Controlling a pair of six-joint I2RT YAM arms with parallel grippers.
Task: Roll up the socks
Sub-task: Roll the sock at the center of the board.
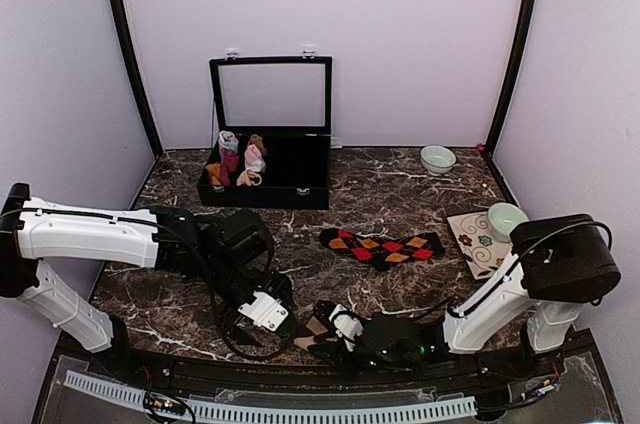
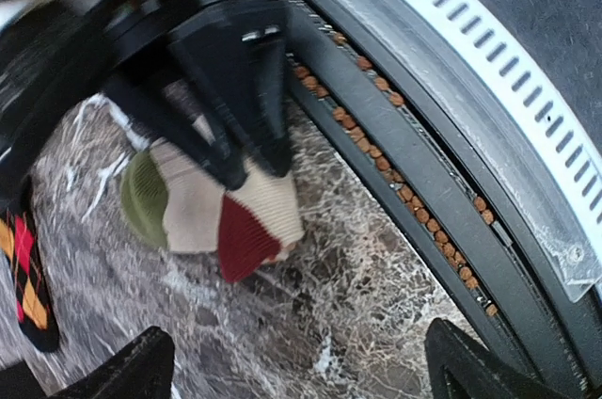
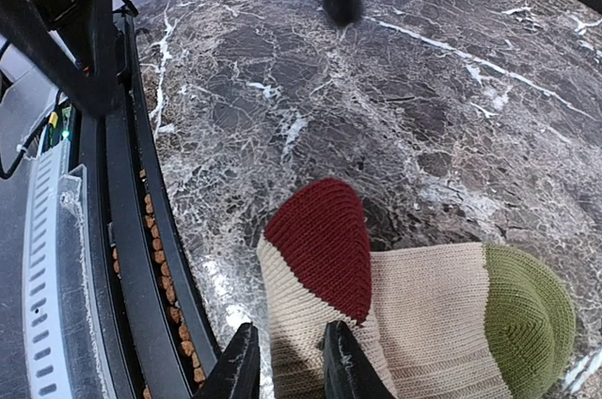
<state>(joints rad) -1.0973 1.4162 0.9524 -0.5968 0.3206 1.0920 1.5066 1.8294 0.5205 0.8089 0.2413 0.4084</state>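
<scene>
Cream sock [image 3: 423, 314] in right fingers [image 3: 241, 369], beside table edge [image 3: 188, 192]

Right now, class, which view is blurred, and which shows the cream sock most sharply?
Left wrist view: smeared, the cream sock and marble table soft. Right wrist view: sharpest, the sock's knit ribs crisp. Top external view: evenly lit, sharp.

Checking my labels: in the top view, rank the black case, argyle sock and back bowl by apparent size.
1. black case
2. argyle sock
3. back bowl, which sits farther from the camera, but the gap is clear.
</scene>
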